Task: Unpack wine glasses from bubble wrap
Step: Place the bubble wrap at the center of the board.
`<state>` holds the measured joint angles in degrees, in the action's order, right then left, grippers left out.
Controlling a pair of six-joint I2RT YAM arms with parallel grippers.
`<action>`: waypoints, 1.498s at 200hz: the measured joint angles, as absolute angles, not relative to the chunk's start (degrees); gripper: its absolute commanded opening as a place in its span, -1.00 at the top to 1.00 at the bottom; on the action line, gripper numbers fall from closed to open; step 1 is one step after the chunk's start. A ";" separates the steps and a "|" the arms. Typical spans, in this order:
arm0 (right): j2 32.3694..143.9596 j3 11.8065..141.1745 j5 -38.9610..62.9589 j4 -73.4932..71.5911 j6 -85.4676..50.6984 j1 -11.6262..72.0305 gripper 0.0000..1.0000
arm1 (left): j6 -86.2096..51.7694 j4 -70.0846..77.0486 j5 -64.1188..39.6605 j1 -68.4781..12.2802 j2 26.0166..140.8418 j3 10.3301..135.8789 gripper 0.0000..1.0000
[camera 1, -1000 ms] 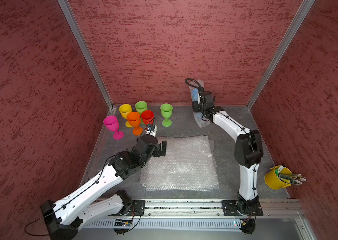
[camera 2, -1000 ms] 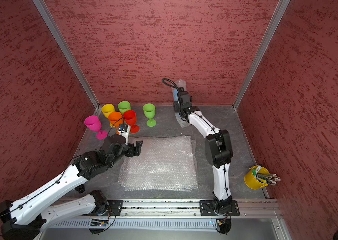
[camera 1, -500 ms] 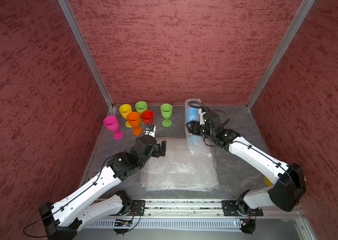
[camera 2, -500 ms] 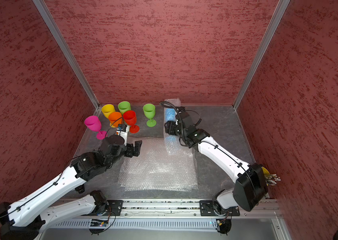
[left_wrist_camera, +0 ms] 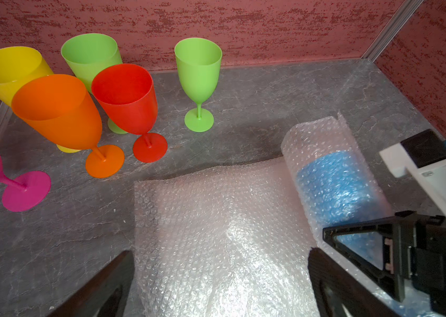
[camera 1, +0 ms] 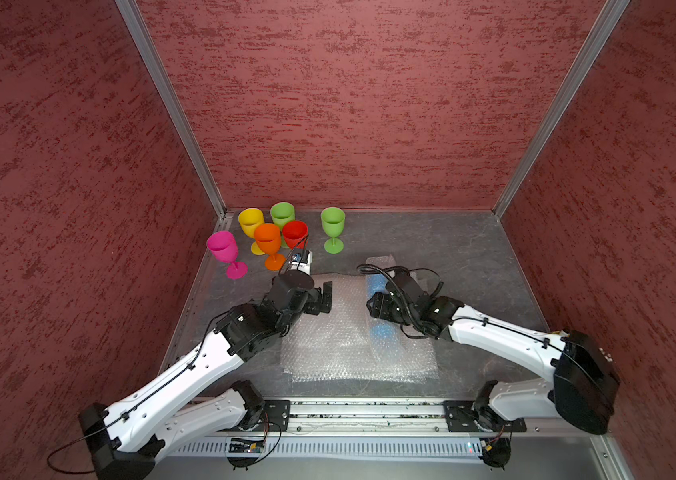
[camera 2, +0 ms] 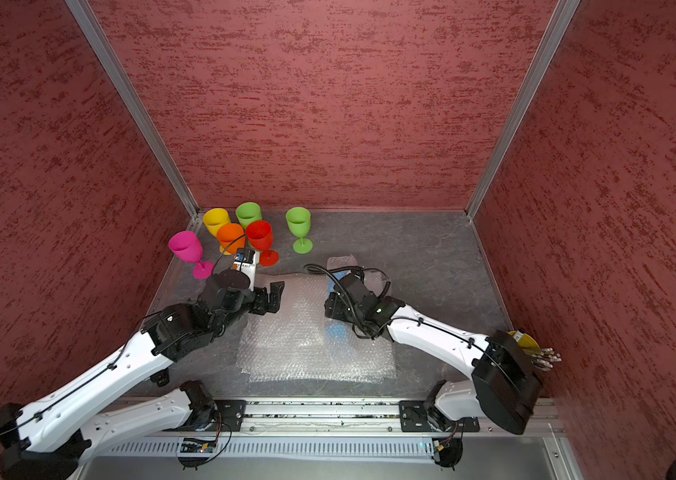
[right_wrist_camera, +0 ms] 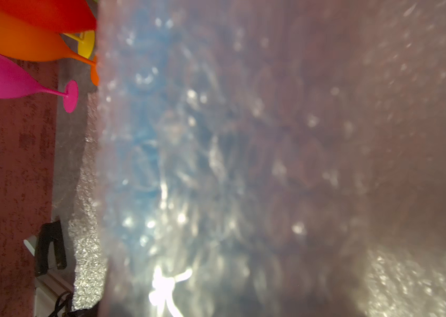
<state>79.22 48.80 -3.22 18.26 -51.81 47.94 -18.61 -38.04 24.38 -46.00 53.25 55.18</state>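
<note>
Blue goblet (left_wrist_camera: 334, 186), rolled in bubble wrap (left_wrist_camera: 315, 137), lies between the jaws of the right tool (camera 1: 376, 308), clamped or loose I cannot tell, with the left tool (camera 1: 323, 300) gaping nearby, so a careless tug could roll it into the standing goblets (camera 1: 294, 235) beyond.

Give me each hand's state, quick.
Left hand: open, empty, over the flat clear bubble-wrap sheet.
Right hand: astride the rolled clear bubble wrap around a blue plastic goblet; gripped or loose cannot be told.
</note>
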 measured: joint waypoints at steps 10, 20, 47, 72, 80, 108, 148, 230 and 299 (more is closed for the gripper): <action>80.27 48.16 -3.20 17.26 -51.62 48.10 -0.54 | -18.63 -38.19 24.38 -46.04 53.25 55.18 -1.00; 81.28 47.66 -3.22 15.90 -50.92 48.14 -0.65 | -18.63 -38.19 24.38 -46.04 53.25 55.18 -0.99; 85.45 47.53 -3.73 13.98 -49.43 48.18 -0.81 | -18.63 -38.59 24.38 -46.04 53.30 55.18 -0.99; 85.76 47.48 -5.08 14.00 -48.62 48.23 -0.81 | -18.65 -38.61 24.34 -46.04 53.52 55.18 -0.99; 84.82 47.48 -6.00 14.33 -48.10 48.23 -0.81 | -18.63 -38.63 24.32 -46.04 53.65 55.18 -0.99; 80.64 47.53 -8.91 16.51 -45.98 48.23 -0.70 | -18.65 -38.65 24.03 -46.06 54.17 55.18 -0.99; 77.25 47.53 -10.55 19.53 -41.71 48.23 -0.43 | -18.85 -38.68 22.83 -46.09 54.76 55.22 -0.99; 74.94 48.21 -12.73 24.23 -36.97 48.23 0.43 | -24.18 -40.12 12.73 -46.11 63.24 57.82 -0.99; 71.48 48.07 -12.14 22.98 -35.94 48.12 0.68 | -33.06 -31.64 -6.74 -46.39 74.11 55.75 -0.79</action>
<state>71.48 48.07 -12.14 22.98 -35.94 48.12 -33.06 -31.64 -6.74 -46.39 74.11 55.75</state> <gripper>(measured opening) 0.163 0.914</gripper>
